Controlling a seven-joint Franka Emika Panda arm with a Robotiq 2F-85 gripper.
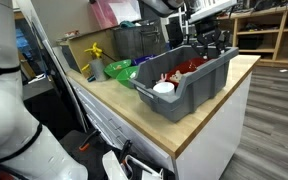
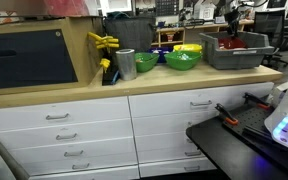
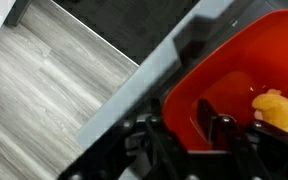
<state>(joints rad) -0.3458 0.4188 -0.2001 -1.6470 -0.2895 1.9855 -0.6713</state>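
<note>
hovering above the grey bin [image 1: 199, 85] in an exterior view, the gripper [image 1: 210, 42] hangs over the red bowl [image 1: 191, 67], which sits inside the bin toward its far end. a white round thing [image 1: 164, 88] lies at the bin's near end. the bin stands near a corner of the wooden worktop [image 1: 134, 115], with green bowls [image 1: 124, 72] just beside it and a yellow thing [image 1: 92, 49] farther back.

in an exterior view from the drawer side, the grey bin [image 2: 239, 55] hides most of the red bowl [image 2: 234, 42] behind its wall, and the gripper [image 2: 228, 16] is small and dark above it. this view shows the row along the worktop [image 2: 84, 92] most fully: two green bowls [image 2: 182, 60], a yellow bowl [image 2: 188, 47], a blue bowl [image 2: 162, 55], a metal cup [image 2: 126, 63] and a black box [image 2: 29, 55].

the wrist view looks down into the red bowl [image 3: 234, 80], with a pale orange lump [image 3: 274, 108] inside it, the grey bin [image 3: 144, 85] at its rim and the wood-pattern floor [image 3: 44, 80] beyond. the gripper [image 3: 189, 138] shows only dark fingers [image 3: 222, 130] along the bottom edge. whether it is spread or clenched i cannot tell.
</note>
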